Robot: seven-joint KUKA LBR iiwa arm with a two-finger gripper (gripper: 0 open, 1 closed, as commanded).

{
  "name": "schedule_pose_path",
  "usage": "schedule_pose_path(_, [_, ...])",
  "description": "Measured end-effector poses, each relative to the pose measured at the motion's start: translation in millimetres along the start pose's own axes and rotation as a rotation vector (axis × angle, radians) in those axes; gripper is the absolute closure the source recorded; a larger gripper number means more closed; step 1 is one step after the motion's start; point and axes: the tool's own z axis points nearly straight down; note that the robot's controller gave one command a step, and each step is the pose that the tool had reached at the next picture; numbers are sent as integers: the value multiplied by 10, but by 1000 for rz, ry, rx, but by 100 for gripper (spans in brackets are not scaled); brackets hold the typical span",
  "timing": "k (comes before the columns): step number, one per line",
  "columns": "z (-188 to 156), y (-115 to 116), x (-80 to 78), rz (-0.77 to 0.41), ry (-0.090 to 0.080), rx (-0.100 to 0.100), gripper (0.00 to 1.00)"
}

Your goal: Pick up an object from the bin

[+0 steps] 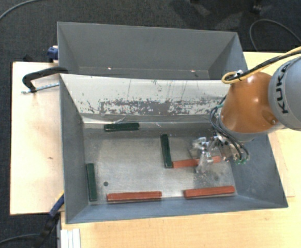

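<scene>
the fingers sit low over a short red stick beside a green stick, and i cannot tell if they pinch it

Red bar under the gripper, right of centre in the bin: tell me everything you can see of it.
The red bar is a thin, flat, reddish-brown strip with a matte look. It lies flat on the bin floor, running left to right in the view. Its left end meets the lower end of a dark green bar, touching or nearly so. Its right part passes beneath the gripper and is hidden there. Whether it is grasped cannot be told.
</scene>
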Motion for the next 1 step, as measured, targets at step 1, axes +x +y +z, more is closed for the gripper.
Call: schedule_pose_path(1, [-1533,70,-146,-21,-10,3,100])
